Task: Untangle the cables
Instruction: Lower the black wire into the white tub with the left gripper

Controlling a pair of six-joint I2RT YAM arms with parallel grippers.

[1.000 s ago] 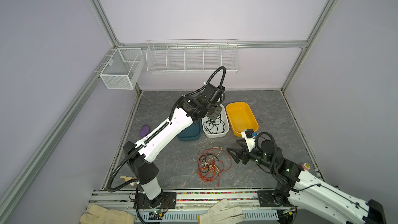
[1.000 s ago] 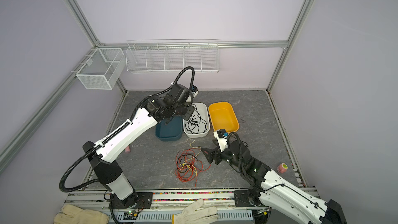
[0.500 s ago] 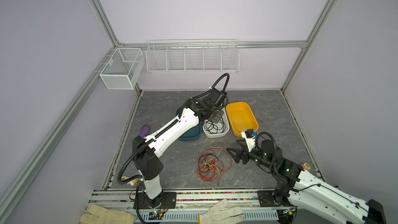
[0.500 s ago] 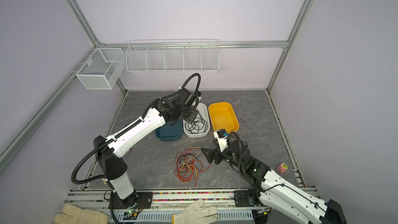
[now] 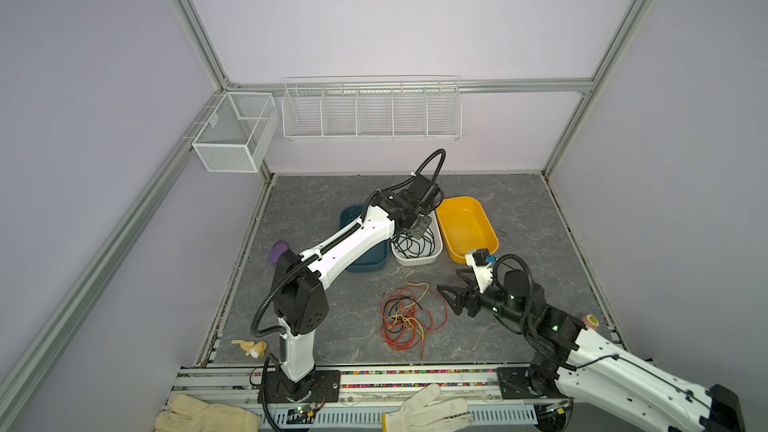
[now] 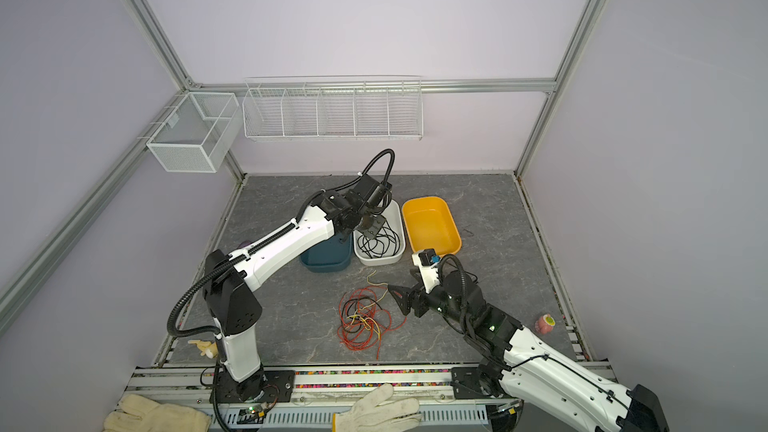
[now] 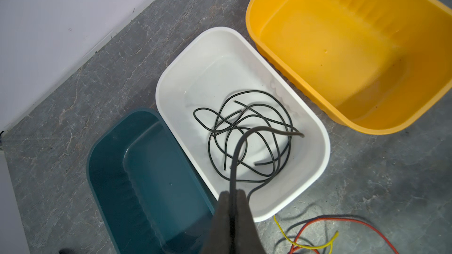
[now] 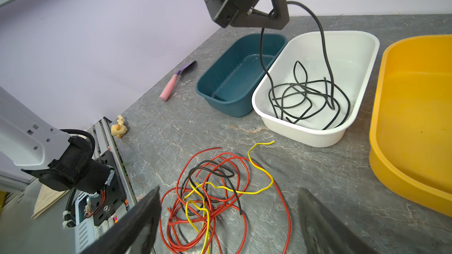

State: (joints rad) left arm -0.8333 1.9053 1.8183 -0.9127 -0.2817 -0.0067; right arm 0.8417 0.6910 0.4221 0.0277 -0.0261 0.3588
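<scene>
Tangle of red, black and yellow cables (image 8: 215, 191) lies on the grey table (image 8: 330, 167), nearest the front edge. Right gripper (image 5: 451, 281) hovers just beside the tangle, jaws spread wide, holding nothing. Farther back, three trays stand side by side: teal tray (image 7: 102, 142), white tray (image 7: 220, 29), yellow tray (image 7: 249, 20). Left gripper (image 7: 234, 193), above the white tray, is clamped on a black cable (image 7: 238, 147) that hangs into this tray among further loose black loops.
</scene>
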